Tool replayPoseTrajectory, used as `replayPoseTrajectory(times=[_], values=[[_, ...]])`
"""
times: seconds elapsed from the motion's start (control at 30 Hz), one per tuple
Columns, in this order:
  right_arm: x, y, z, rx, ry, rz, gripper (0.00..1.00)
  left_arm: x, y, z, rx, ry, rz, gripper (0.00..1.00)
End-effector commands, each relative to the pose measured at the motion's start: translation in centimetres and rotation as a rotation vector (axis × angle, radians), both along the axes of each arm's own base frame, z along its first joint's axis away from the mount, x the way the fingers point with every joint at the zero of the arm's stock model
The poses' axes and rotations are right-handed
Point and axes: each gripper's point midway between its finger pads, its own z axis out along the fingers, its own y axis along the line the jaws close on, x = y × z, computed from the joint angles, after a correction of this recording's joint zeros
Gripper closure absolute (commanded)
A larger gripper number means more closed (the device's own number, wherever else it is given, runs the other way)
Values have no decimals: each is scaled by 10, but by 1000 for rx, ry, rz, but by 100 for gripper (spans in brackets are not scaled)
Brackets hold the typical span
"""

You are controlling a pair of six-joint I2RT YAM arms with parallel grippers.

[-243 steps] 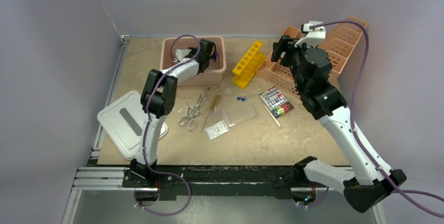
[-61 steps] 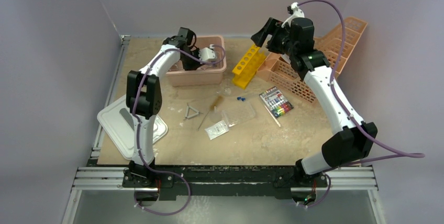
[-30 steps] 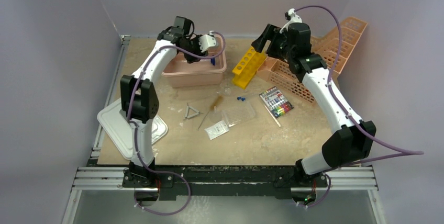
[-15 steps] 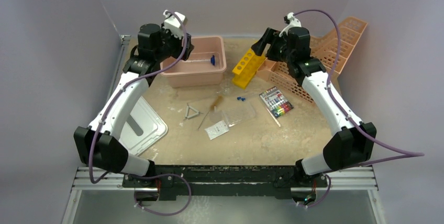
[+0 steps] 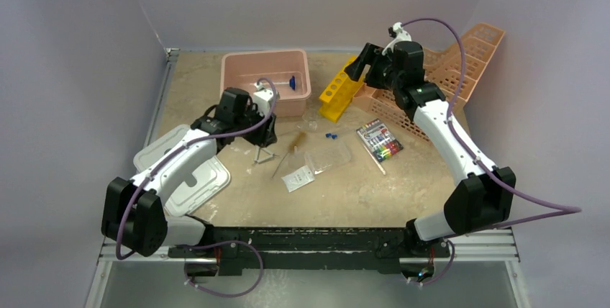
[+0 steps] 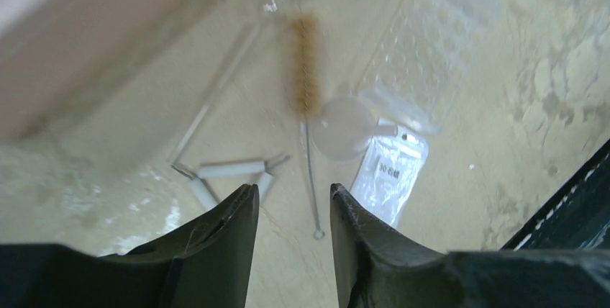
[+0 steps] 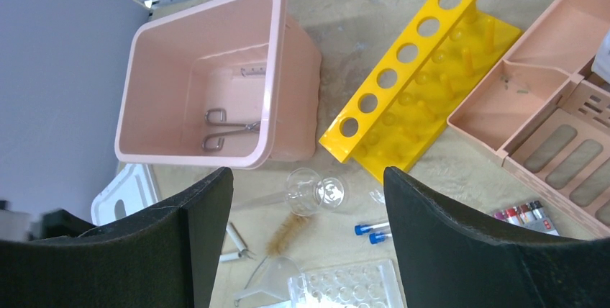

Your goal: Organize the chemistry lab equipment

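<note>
Silver tongs (image 7: 229, 129) lie inside the pink bin (image 5: 265, 60), with a small blue piece (image 5: 292, 83) by its right wall. The wire triangle (image 5: 265, 154), bristle brush (image 5: 295, 141), clear well plate (image 5: 329, 155), plastic bag (image 5: 297, 177) and two blue-capped tubes (image 5: 330, 136) lie on the table. My left gripper (image 5: 267, 135) is open and empty, moving well above the triangle (image 6: 230, 171) and the brush's wire handle (image 6: 311, 178). My right gripper (image 5: 357, 63) is open and empty, high over the yellow rack (image 5: 340, 88).
A clear flask (image 7: 316, 191) and a clear funnel (image 6: 345, 127) lie by the brush. A box of coloured vials (image 5: 379, 139) sits to the right. Orange baskets (image 5: 446, 70) stand at the back right. A white lid (image 5: 180, 178) lies at the left edge.
The tongs went from the table into the pink bin. My left arm has swung from the bin to well above the wire triangle. The right arm has moved lower.
</note>
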Motion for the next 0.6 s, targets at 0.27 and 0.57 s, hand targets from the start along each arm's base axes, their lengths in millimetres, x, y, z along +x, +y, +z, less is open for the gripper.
replayPoseTrajectory(times=[0.27, 0.57], values=[[-11, -6, 15, 33, -45, -30, 23, -19, -20, -76, 1, 121, 5, 63], [-15, -8, 11, 35, -31, -40, 23, -13, -29, -107, 83, 177, 45, 73]])
